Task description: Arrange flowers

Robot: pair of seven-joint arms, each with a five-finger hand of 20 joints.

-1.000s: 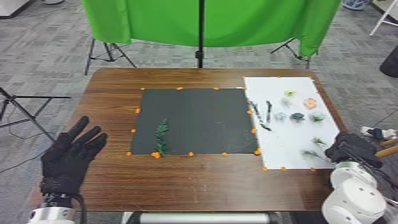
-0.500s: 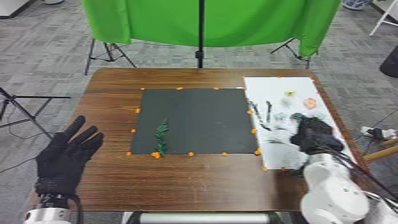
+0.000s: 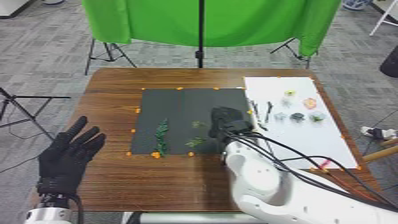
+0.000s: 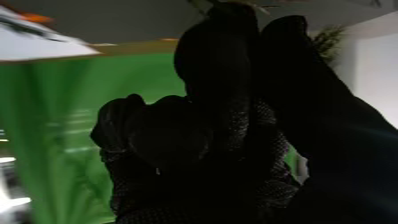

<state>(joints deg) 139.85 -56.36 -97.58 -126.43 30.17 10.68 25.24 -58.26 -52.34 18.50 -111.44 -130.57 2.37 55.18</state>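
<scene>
Sprigs (image 3: pixel 195 142) protrude from the pinching right robot hand (image 3: pixel 230 120), presumably for undamaged placement; left robot hand (image 3: pixel 62 161) is spread.

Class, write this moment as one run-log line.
right hand: over dark sheet; holding sprigs | left hand: open, beside sheet | flowers: on white sheet

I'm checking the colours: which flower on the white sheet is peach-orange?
The flower just right of and below the yellow one in the head view; it alone is peach-orange.
</scene>
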